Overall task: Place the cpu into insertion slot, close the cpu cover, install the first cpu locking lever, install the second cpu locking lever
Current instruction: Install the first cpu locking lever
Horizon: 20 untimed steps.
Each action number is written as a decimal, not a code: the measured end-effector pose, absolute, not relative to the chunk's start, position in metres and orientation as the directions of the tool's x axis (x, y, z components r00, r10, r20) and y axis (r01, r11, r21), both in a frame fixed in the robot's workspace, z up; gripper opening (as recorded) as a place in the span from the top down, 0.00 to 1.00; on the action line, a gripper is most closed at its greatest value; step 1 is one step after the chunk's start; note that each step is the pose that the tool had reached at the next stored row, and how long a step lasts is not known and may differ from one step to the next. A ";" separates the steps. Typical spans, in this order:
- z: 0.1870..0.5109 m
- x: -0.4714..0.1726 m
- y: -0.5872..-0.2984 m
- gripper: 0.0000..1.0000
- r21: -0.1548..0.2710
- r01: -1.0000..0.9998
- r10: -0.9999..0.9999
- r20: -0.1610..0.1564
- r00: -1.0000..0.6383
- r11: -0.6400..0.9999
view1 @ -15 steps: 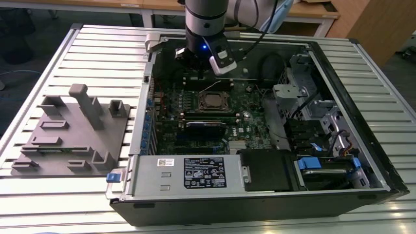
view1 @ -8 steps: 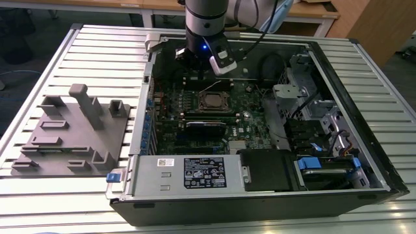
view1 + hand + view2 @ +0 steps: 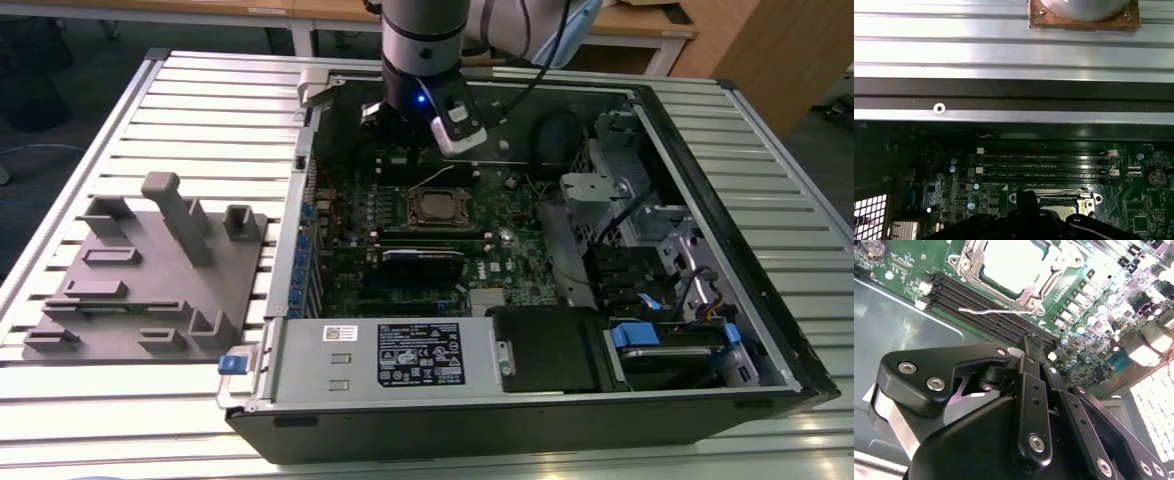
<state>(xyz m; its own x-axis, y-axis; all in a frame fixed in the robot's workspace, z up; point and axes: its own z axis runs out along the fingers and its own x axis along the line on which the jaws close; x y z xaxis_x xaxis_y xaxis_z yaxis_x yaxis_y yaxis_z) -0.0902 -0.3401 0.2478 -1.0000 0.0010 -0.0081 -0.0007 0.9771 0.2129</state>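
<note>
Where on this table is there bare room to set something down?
Bare table slats lie between the grey fixture and the far edge, and along the near edge before it. Inside the computer case it is crowded.

The cpu (image 3: 437, 208), a flat square chip with a tan-silver top, sat in the insertion slot (image 3: 408, 211) just above the middle of the exterior view. The silvery cpu cover (image 3: 1029, 290) framed it, and a thin wire locking lever (image 3: 996, 311) ran alongside.

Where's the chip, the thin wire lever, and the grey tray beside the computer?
chip (image 3: 1014, 265), second wrist view, middle of its top.
wire lever (image 3: 1004, 312), second wrist view, its straight shaft.
grey tray (image 3: 134, 318), exterior view, bare base.
</note>
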 end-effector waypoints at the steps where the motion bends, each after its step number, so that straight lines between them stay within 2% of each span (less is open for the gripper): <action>1: 0.247 -0.090 -0.340 0.89 0.211 -0.001 0.001 -0.008 -1.000 0.978; 20: 0.236 -0.083 -0.338 0.89 0.189 -0.001 0.001 -0.008 -1.000 0.982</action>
